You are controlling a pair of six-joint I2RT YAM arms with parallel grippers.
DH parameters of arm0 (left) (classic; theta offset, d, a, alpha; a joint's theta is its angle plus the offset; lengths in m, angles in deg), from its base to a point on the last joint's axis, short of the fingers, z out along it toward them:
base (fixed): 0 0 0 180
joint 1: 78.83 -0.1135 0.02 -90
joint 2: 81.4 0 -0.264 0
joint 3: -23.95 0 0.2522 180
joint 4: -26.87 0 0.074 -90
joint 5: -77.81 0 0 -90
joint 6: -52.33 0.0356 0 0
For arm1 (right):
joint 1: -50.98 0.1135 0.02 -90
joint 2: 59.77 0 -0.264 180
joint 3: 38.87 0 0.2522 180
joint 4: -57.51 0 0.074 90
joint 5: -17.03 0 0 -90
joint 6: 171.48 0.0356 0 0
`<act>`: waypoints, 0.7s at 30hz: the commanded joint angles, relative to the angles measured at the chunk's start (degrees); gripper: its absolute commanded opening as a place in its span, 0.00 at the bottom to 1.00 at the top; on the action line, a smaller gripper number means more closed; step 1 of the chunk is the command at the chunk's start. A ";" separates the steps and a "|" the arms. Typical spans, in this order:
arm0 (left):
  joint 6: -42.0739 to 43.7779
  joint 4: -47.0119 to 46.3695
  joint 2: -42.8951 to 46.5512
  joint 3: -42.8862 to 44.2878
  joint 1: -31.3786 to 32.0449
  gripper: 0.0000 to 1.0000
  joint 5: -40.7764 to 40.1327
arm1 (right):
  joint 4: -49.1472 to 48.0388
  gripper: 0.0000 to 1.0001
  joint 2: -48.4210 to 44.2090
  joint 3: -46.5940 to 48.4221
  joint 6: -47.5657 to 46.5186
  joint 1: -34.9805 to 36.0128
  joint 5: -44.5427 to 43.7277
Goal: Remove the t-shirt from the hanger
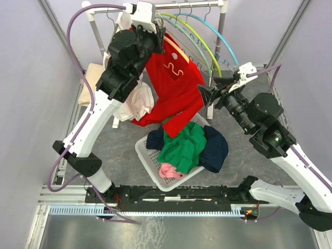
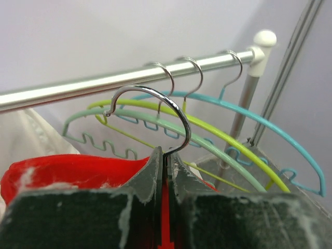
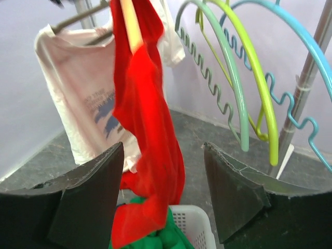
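A grey bench (image 1: 244,155) carries a clothes rack at its far side, the steel rail (image 2: 78,85) running across the top. The red t-shirt (image 1: 174,88) is the big thing here: it hangs on a pale hanger (image 3: 132,26) near the middle of the rail, bunched and twisted, its lower end reaching down to the basket (image 1: 142,150) just below. A white shirt (image 3: 88,104) with a dark print hangs behind it, further left. The basket, white and slatted, holds a green garment (image 1: 181,148), a navy one (image 1: 215,148) and a bit of pink (image 1: 171,170). Three bare hangers (image 3: 233,88), sea-green, lime and blue, hang to the right of the red shirt. The left gripper (image 2: 166,155) is up at the rail with its jaws pressed together on the neck of the red shirt's hook (image 2: 174,111), which sits just under the rail and looks clear of it. The right gripper (image 3: 163,148) stands with jaws wide apart, holding nothing, just beside the shirt's right edge; whether it touches the cloth I cannot tell
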 commanded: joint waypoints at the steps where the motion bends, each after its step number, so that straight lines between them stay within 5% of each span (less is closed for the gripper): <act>1: 4.29 -1.84 0.19 9.27 -0.07 0.03 -3.59 | 0.86 0.71 -0.95 -1.58 -0.90 0.14 -2.00; 10: 5.33 -1.67 0.93 9.53 -0.07 0.03 -4.59 | 1.18 0.70 -1.57 -4.88 -0.05 0.11 -0.17; 21: 5.79 -1.99 1.22 9.94 -0.10 0.03 -5.73 | 1.03 0.27 -2.63 -8.93 2.36 0.13 -4.66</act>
